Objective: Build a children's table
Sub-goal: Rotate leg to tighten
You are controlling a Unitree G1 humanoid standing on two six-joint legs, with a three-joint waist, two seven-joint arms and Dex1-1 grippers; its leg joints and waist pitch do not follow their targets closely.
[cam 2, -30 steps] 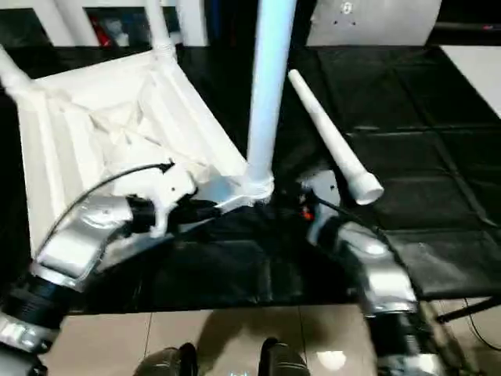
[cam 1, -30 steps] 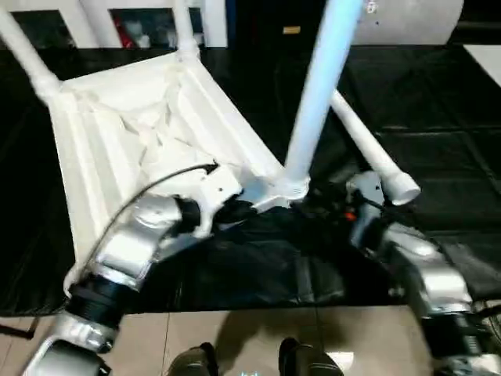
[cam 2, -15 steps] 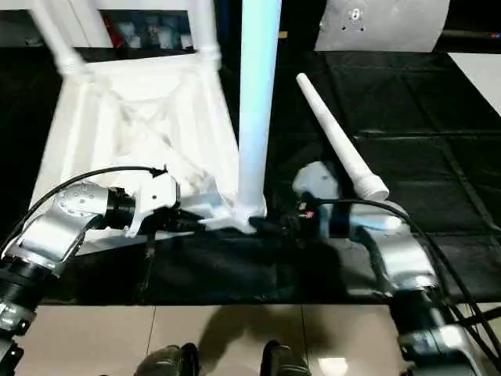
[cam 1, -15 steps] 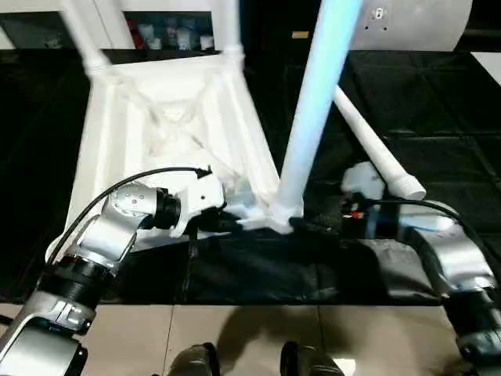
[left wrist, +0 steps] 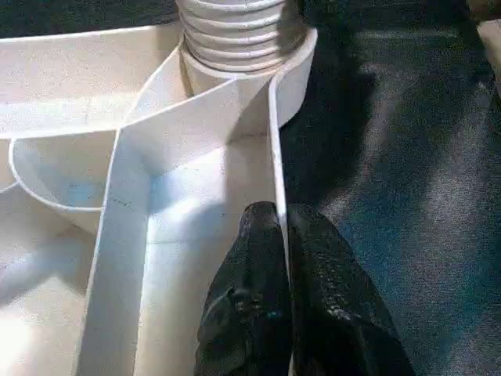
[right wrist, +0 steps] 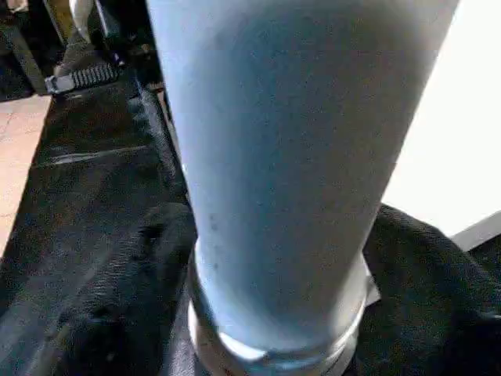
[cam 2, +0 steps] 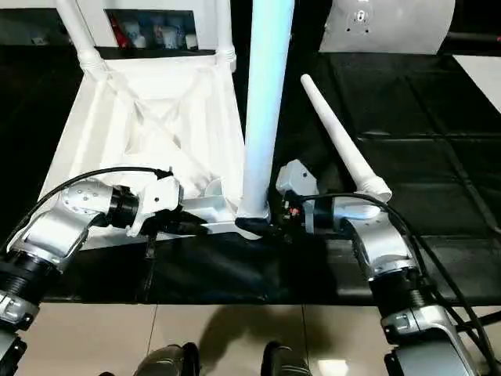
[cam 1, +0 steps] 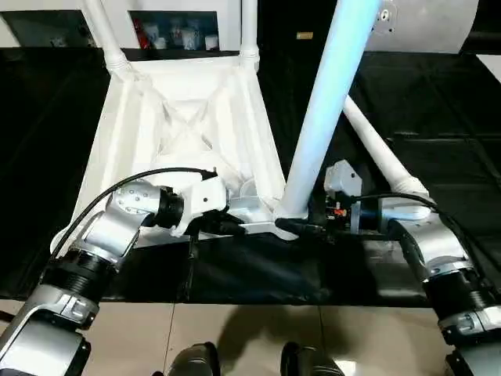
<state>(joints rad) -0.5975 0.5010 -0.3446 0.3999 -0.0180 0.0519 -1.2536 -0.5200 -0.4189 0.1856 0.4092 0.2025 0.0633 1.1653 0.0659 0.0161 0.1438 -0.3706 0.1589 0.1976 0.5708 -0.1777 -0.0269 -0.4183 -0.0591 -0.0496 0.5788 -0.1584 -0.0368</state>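
The white table top (cam 1: 180,133) lies upside down on the black workbench, ribs up. Two legs (cam 1: 106,35) stand in its far corner sockets. A third leg (cam 1: 325,110) stands upright in the near right corner socket (left wrist: 239,47). My left gripper (cam 1: 227,227) is shut on the top's thin near rim (left wrist: 275,149), just left of that socket. My right gripper (cam 2: 254,227) is shut on the upright leg's base (right wrist: 274,258), one black finger on each side. A loose fourth leg (cam 1: 383,160) lies on the bench beyond my right forearm.
The bench's front edge (cam 1: 250,301) runs just below both grippers, with tiled floor and my feet beneath. A silver panel (cam 1: 427,23) stands at the back right and a shelf with small items (cam 1: 172,27) at the back.
The table top has turned so its far corners swung right. My right gripper moved left onto the base of the upright leg. The left gripper stayed on the rim.
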